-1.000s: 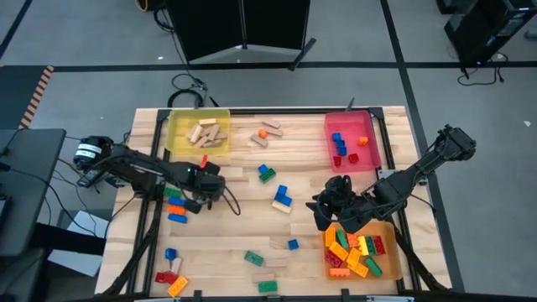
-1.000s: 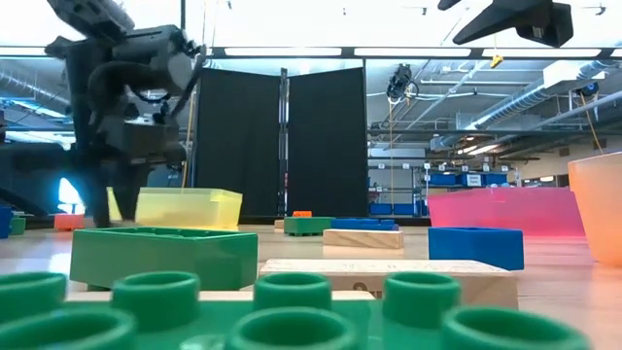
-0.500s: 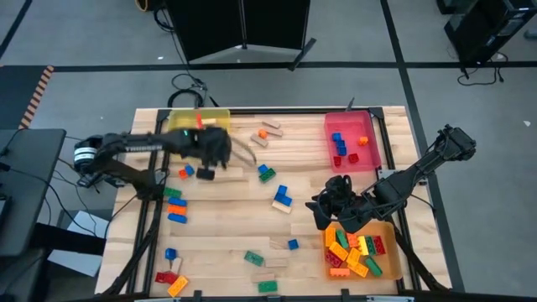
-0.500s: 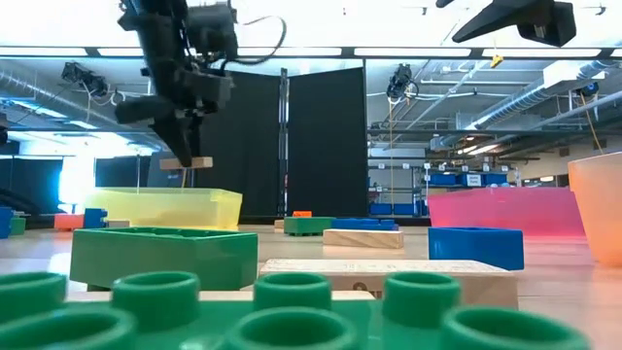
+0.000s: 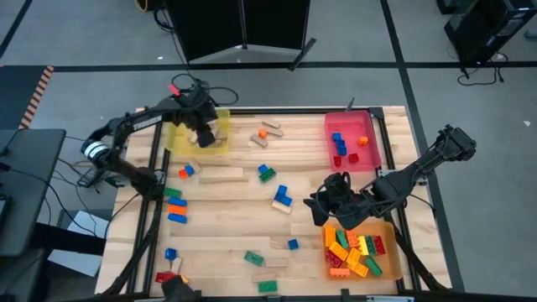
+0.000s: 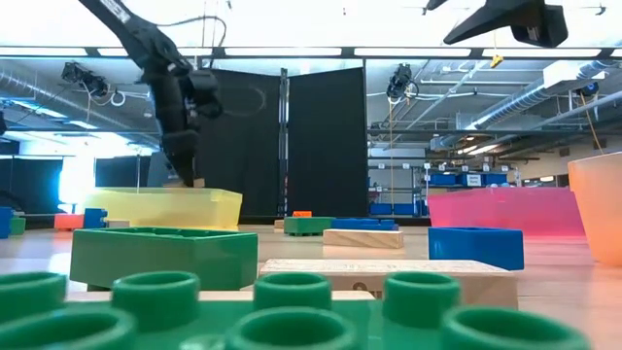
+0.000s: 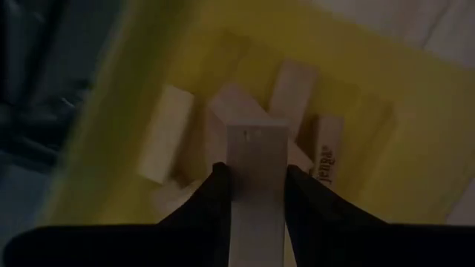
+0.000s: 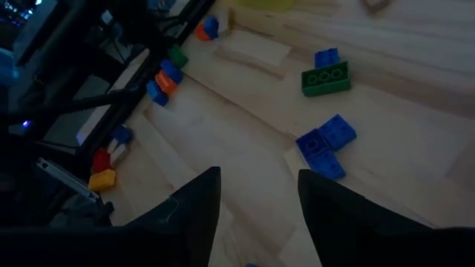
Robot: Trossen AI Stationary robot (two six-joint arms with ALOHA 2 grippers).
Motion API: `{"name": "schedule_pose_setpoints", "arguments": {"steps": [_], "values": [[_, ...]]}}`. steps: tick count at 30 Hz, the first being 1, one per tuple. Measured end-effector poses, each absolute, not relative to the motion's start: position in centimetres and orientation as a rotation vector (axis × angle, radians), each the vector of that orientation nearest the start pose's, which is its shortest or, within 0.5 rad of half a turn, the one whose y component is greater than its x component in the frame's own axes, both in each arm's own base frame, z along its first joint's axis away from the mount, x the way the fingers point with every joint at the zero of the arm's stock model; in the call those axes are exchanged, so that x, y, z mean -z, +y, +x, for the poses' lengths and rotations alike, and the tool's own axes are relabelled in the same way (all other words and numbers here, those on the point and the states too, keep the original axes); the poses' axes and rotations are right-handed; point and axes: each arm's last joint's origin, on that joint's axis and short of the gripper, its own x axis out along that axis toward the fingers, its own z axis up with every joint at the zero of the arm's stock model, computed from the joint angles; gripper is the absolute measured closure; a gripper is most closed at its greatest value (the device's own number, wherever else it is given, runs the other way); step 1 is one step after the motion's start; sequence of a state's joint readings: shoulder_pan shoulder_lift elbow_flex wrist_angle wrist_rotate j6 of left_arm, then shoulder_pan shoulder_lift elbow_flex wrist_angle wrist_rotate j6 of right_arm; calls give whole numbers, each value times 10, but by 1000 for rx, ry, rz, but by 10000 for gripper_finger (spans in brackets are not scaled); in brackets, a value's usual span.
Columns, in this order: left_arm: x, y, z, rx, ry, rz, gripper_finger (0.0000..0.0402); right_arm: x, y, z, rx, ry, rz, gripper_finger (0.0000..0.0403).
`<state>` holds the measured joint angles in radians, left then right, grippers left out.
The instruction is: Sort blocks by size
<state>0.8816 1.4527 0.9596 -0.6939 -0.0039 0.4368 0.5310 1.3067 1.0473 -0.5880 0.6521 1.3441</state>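
Over the translucent yellow plastic tray (image 5: 180,138), the left gripper (image 7: 252,182) pinches a plain tan wooden block (image 7: 256,159); the right gripper (image 8: 256,182) hangs parted, holding nothing, beside the orange tray (image 5: 388,226).

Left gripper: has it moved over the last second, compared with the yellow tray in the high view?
Yes. The left gripper, shut on a wooden block, went from the table below the yellow tray to above the tray.
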Motion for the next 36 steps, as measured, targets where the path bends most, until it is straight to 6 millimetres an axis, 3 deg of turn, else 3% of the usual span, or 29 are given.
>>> {"name": "schedule_pose_setpoints", "arguments": {"steps": [4,9,13,18,24,31,36], "values": [[-192,215,176,-536,1289,-255,290,-286,114,238,552,480,822,208],[-182,217,178,-561,1309,-317,177,-286,110,241,565,468,832,208],[-188,215,176,-566,1303,-317,103,-287,104,244,587,452,850,208],[-217,216,176,-610,1266,-345,58,-288,92,249,635,414,840,208],[-268,214,179,-667,1076,-368,45,-295,65,262,741,263,773,208],[-316,182,170,-556,867,-308,45,-317,12,285,734,88,675,208],[-327,149,158,-564,731,-287,45,-333,-35,292,656,27,588,208]]}}
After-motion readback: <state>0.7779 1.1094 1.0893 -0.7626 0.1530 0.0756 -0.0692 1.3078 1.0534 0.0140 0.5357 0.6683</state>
